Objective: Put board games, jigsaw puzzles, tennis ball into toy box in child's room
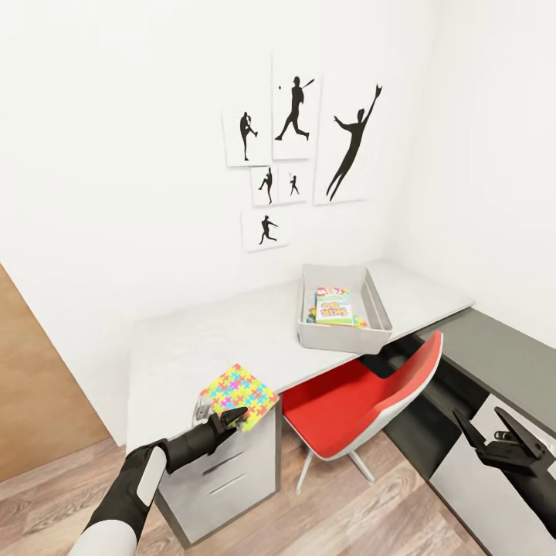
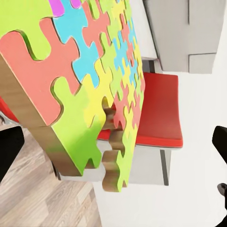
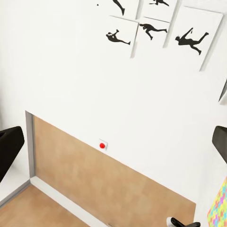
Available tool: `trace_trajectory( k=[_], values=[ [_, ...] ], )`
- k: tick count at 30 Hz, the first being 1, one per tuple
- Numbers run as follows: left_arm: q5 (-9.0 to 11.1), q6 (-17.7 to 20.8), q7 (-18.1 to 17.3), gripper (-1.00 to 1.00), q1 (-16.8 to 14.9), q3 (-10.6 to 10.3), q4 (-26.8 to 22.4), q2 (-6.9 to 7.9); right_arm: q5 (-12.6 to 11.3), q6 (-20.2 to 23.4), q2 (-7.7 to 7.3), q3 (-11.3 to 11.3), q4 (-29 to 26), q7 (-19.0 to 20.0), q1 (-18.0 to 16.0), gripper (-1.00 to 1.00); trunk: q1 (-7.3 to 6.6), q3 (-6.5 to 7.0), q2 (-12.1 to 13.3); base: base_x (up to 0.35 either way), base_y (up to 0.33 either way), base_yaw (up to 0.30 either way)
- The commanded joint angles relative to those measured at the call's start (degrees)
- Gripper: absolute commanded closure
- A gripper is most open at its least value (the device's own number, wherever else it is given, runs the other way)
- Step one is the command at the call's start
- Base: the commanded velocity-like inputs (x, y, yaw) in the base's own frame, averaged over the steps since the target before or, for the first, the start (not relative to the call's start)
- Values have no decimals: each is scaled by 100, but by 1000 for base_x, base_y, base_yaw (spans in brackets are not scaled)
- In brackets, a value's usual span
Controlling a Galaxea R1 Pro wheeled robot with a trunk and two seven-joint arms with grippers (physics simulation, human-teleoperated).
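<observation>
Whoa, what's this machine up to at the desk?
It is tidying toys into the grey bin on the desk. Its left gripper is at the desk's front edge, right by a colourful jigsaw puzzle that overhangs the edge; the fingers look open, not yet clamped. The bin already holds a printed game box. The right gripper hangs open and empty beyond the red chair.

Left gripper [image 1: 232,418] meets the jigsaw puzzle [image 1: 240,394] at the table [image 1: 177,347] edge, toy box [image 1: 344,333] well apart.

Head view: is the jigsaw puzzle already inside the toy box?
No. The jigsaw puzzle lies at the table's front edge by the left gripper, apart from the toy box.
</observation>
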Motion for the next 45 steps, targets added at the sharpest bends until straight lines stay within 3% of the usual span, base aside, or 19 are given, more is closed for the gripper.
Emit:
trace_trajectory(
  k=[1, 30, 31, 45],
  values=[
    [2, 33, -13, -100, -5, 23, -1, -6, -20, 51, -1, 1, 1, 6, -3, -100, 0, -6, -4, 26, 9, 0],
    [3, 33, -13, -100, -5, 22, -1, -7, -15, 48, -1, 1, 103, 1, -17, -100, 0, -6, -4, 20, 1, 0],
    [3, 33, -13, 100, -5, 21, -1, -8, -15, 48, -1, 1, 107, 1, -17, -100, 0, -6, -4, 0, 0, 0],
    [11, 30, -13, 100, -2, 19, -1, -32, -13, 46, -1, 1, 122, 1, -20, -100, -21, 12, 37, 0, 0, 0]
  ],
)
